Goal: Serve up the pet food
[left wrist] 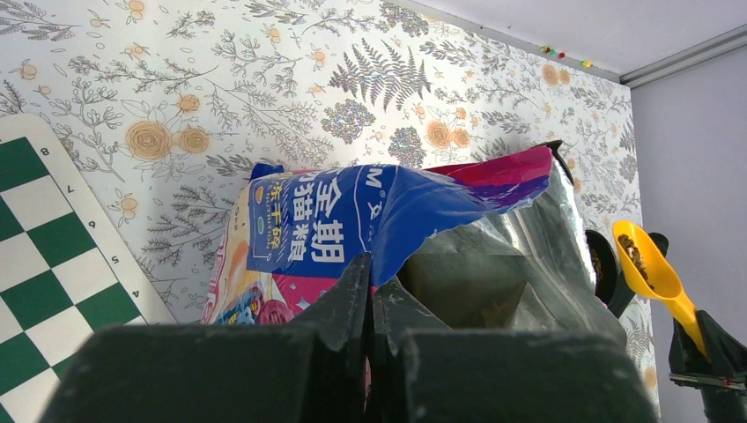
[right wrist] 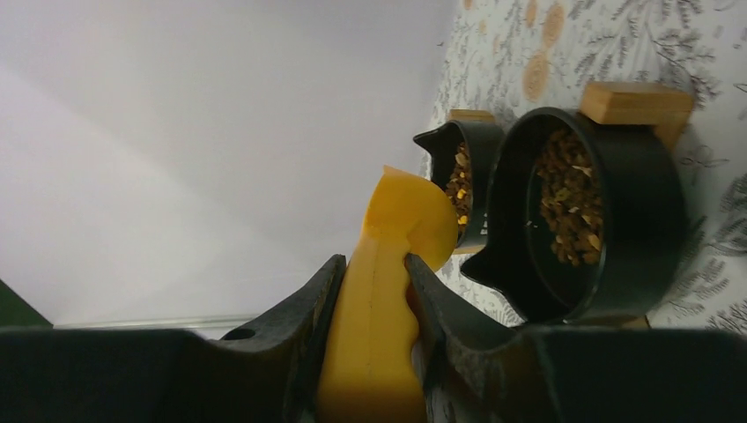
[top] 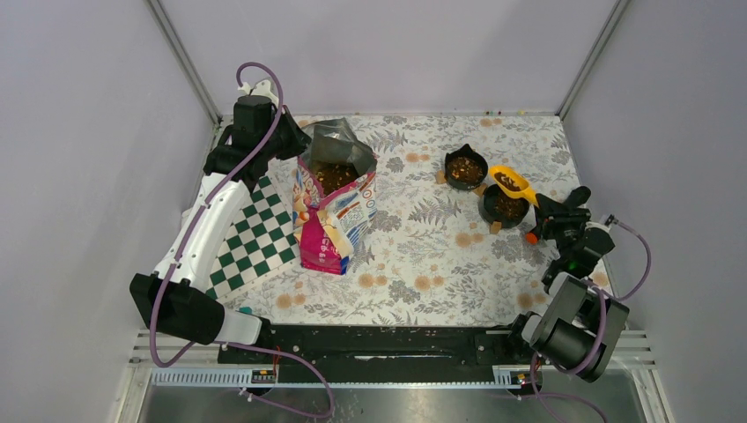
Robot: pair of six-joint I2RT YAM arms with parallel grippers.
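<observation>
The open pink-blue-white bag [top: 333, 216] stands mid-left, with brown pet food [top: 335, 174] showing inside. My left gripper [top: 296, 145] is shut on the bag's top rim [left wrist: 414, 198], with the foil pinched between the jaws [left wrist: 370, 278]. My right gripper [top: 539, 218] is shut on the handle of the orange scoop [top: 514, 183]. The scoop holds some kibble [left wrist: 636, 251] and hovers over the nearer of two black bowls [top: 506, 208]. The other bowl [top: 465, 167] stands beside it. Both bowls hold kibble [right wrist: 568, 198]. The scoop's handle [right wrist: 374, 300] sits between my right gripper [right wrist: 372, 269] jaws.
A green-and-white chessboard [top: 255, 238] lies left of the bag, under my left arm. The bowls rest on small wooden blocks [right wrist: 636, 101]. Grey walls close in the floral table [top: 423, 256] at the back and on both sides.
</observation>
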